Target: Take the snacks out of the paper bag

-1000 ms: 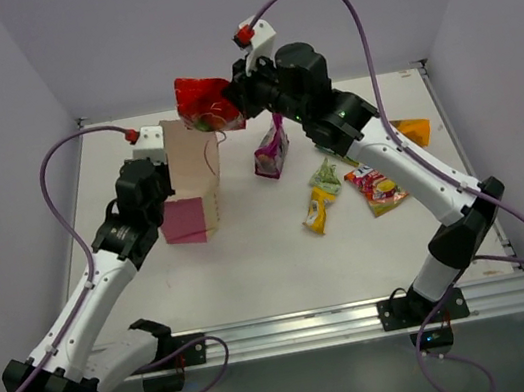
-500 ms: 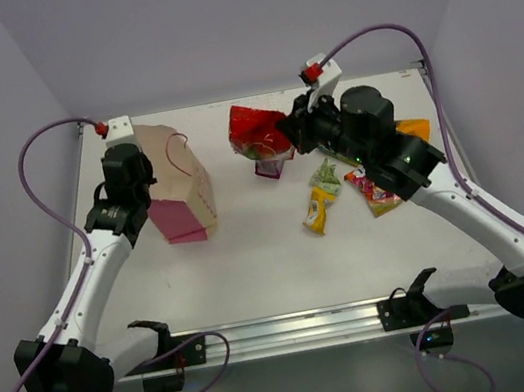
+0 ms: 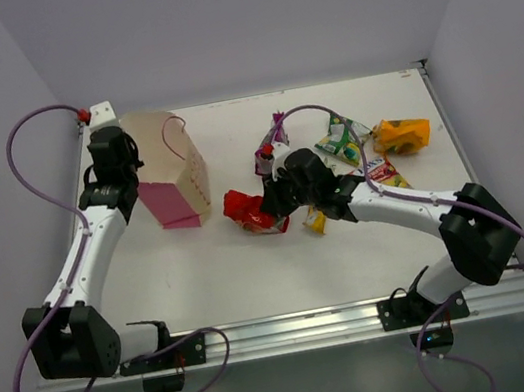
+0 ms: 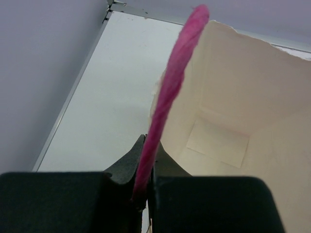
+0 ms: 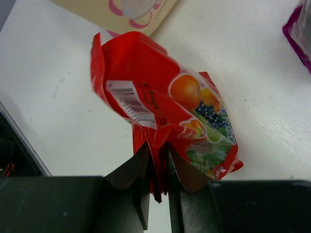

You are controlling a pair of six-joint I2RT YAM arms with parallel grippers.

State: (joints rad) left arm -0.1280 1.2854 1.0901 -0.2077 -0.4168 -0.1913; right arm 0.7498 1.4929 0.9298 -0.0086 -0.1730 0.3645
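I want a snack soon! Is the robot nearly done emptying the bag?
Nearly. The orange packet, green packet and others lie on the table. The right tool holds the red packet near the table. The left tool pinches the pink handle of the paper bag; the inside I can see looks empty. Left: let go.

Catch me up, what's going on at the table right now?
The left gripper is pinched on the pink cord handle of the paper bag, at the table's left rear. No packets show in the part of the bag's inside that is visible. The right gripper holds the red packet low near the table's middle. The purple packet, green packet, orange packet, pink-red packet and yellow packet lie out on the right side.
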